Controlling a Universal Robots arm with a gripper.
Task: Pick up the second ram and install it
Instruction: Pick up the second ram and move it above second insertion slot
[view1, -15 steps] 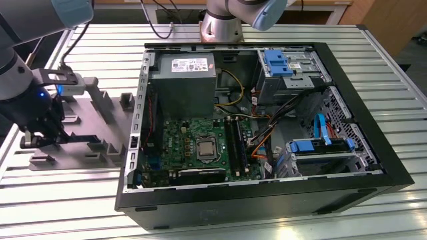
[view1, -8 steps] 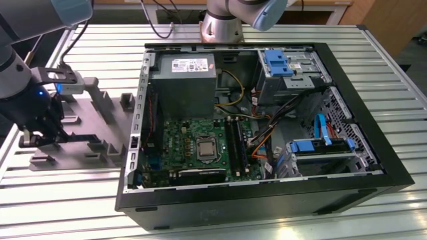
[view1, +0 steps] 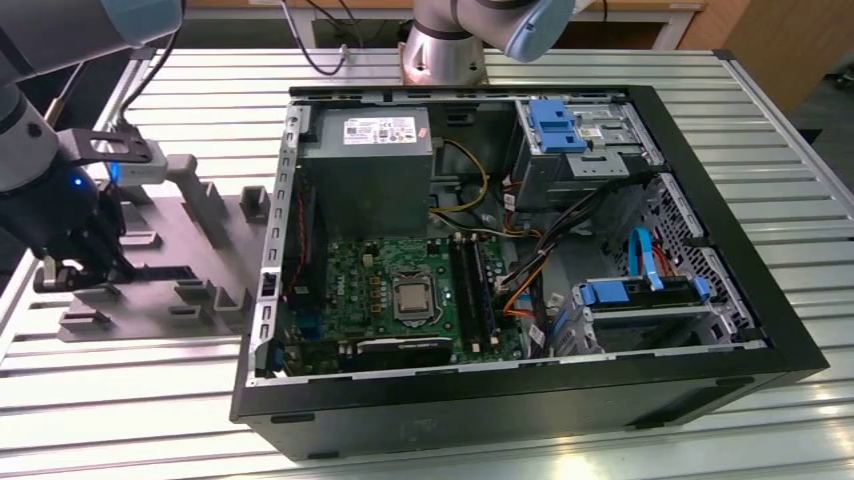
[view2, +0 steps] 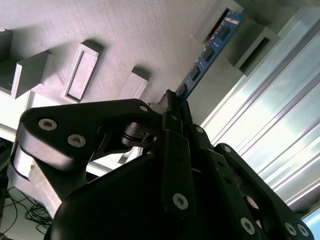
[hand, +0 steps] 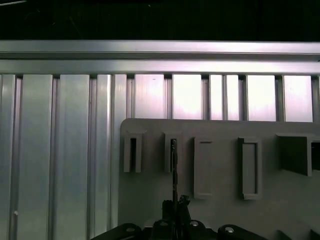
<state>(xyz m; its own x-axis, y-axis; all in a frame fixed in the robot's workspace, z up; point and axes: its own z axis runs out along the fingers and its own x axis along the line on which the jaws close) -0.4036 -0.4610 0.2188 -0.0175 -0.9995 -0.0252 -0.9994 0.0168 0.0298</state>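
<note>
The second ram (view2: 207, 52) is a thin stick with black chips, and my gripper (view2: 172, 102) is shut on it near one end. Its far end lies at an upright post of the grey fixture block (view2: 115, 35). In the first wrist view the ram (hand: 173, 165) appears edge-on as a thin dark line running from my gripper (hand: 176, 205) into a slot of the fixture (hand: 220, 165). In the exterior view my gripper (view1: 74, 270) hangs low over the fixture (view1: 174, 250) at that view's left, and the ram shows there as a dark strip sticking out to the right of the gripper.
An open computer case (view1: 534, 380) lies on the slatted aluminium table (view1: 120, 380) to the exterior view's right of the fixture. Inside are the motherboard with long black memory slots (view1: 470, 285), a power supply (view1: 367, 160), cables and blue drive brackets (view1: 641, 292).
</note>
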